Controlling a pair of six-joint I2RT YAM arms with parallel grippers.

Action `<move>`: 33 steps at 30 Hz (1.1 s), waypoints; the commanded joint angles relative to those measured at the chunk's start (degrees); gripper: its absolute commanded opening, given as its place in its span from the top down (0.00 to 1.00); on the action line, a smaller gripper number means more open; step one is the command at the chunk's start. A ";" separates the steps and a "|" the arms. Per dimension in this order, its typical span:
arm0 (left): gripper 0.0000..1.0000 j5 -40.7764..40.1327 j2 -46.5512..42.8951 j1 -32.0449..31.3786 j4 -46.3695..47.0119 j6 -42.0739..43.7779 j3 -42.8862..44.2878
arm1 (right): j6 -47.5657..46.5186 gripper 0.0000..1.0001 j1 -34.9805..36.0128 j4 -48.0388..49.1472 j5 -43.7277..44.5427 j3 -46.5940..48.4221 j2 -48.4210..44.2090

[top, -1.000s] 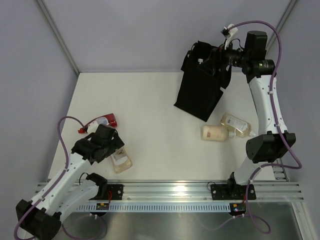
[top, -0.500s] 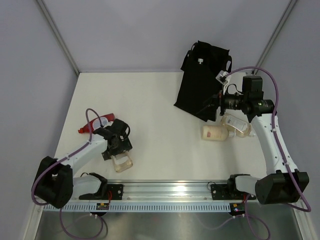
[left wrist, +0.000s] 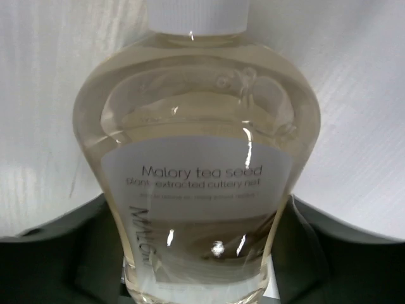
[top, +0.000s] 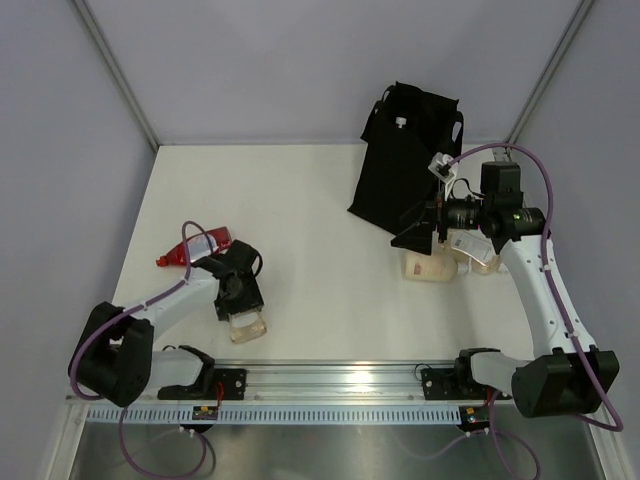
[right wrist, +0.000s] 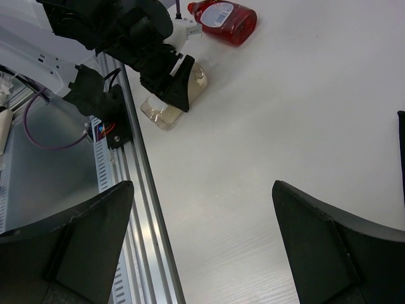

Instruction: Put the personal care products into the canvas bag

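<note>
Left wrist: clear, pale-yellow, white-capped bottle (left wrist: 197, 158) within left end effector (left wrist: 197, 253) span, grip indiscernible.

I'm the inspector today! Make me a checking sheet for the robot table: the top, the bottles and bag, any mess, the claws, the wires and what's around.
Surface: white table, no spills seen.
Job's things: black bag stands far right, a white cap showing in its mouth. The beige bottle and amber bottle lie beside it. The red bottle lies on the left, and the clear bottle lies near the rail.
Clutter: nothing seen.
Grippers: left gripper straddles the clear bottle, grip unclear; right gripper open, empty.
Cables: purple cables loop off both arms; the left one passes by the red bottle.
Surroundings: grey walls; metal rail along the near edge.
</note>
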 commanded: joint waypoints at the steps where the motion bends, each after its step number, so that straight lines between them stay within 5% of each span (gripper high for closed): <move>1: 0.72 9.07 -3.73 -0.04 9.56 5.28 -1.31 | -2.28 0.00 1.04 -0.50 -1.66 1.84 -1.12; 3: 0.97 15.12 -7.43 -0.04 14.12 9.13 -1.75 | -3.07 0.02 2.00 -2.26 -1.22 2.63 -0.51; 4: 1.00 17.75 -9.36 -0.04 18.05 10.20 -2.19 | -3.77 0.03 2.79 -3.05 -0.35 3.07 -0.16; 10: 1.00 38.59 -19.13 -0.04 37.49 14.08 -1.76 | 6.28 0.09 15.35 -1.05 9.31 2.46 5.55; 15: 1.00 52.75 -13.80 -0.21 58.93 7.51 0.00 | 23.62 0.08 21.07 17.39 16.86 -0.09 9.51; 19: 1.00 53.03 -9.30 -1.09 63.18 7.75 3.25 | 47.53 0.03 25.02 25.51 32.04 2.89 12.49; 33: 1.00 54.08 -4.72 -1.27 66.78 7.14 7.03 | 53.97 0.01 35.14 19.36 48.08 14.22 24.62</move>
